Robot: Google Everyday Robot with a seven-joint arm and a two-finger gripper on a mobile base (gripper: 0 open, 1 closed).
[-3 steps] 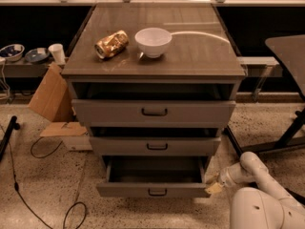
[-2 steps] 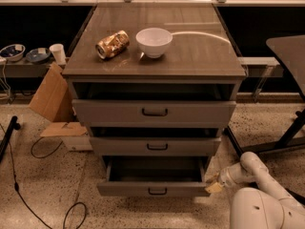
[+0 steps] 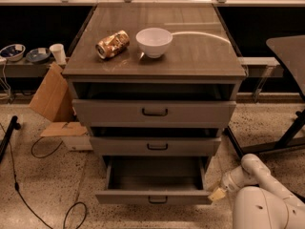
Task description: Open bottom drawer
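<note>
- We see the robot's white body (image 3: 263, 210) at the bottom right, nearest the camera, with its arm (image 3: 257, 171) reaching left.
- The pincer (image 3: 217, 193) sits low, right at the right end of the bottom drawer (image 3: 153, 197) front, touching or just beside it. We cannot tell if it is spread or pressed together.
- The bottom drawer is the lowest of three and is pulled well out. Its plain grey inside is exposed, and a small black bar handle (image 3: 157, 200) sits at the middle of the front.
- A black cable (image 3: 42, 152) loops on the speckled floor to the left.
- Above it, the middle drawer (image 3: 155, 147) sticks out a little, and the top drawer (image 3: 153, 112) also sticks out, with a dark gap over each.
- On the worktop (image 3: 200, 56) a crushed gold can (image 3: 112, 44) lies on its side, just left of an upright white bowl (image 3: 154, 42); the two are apart.
- Cardboard (image 3: 50, 93) leans left of the cabinet.
- Further back on the left, a white cup (image 3: 58, 54) stands on a low ledge.
</note>
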